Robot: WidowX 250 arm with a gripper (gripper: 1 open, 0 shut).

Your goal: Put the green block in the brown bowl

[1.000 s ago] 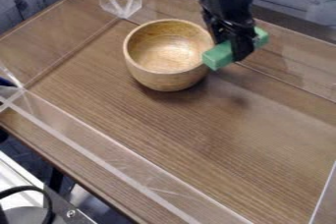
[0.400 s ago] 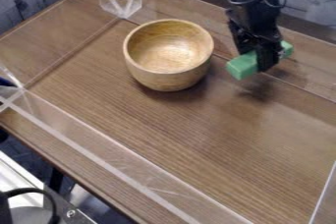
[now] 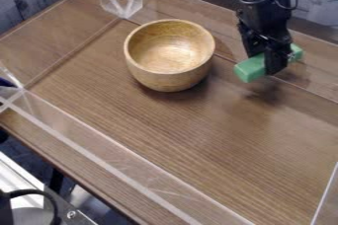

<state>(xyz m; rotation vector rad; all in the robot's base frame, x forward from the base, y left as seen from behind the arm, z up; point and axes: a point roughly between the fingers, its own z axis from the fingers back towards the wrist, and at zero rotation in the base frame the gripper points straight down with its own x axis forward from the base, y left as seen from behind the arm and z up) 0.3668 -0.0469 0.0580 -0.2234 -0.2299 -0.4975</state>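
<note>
End effector (image 3: 268,56) first: I see it pointing steeply down, right of the brown bowl (image 3: 169,53), jaws partly open and clamped across the green block (image 3: 268,63). On the table (image 3: 172,140), everything is placed relative to that bowl. A second ago the block hung beside the bowl's right rim; it has since moved further right and lower, near the wood. I judge that carries it away from the goal, so nothing is delivered yet.

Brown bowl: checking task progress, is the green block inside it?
No, the green block sits in the end effector right of the brown bowl, whose inside is bare.
</note>
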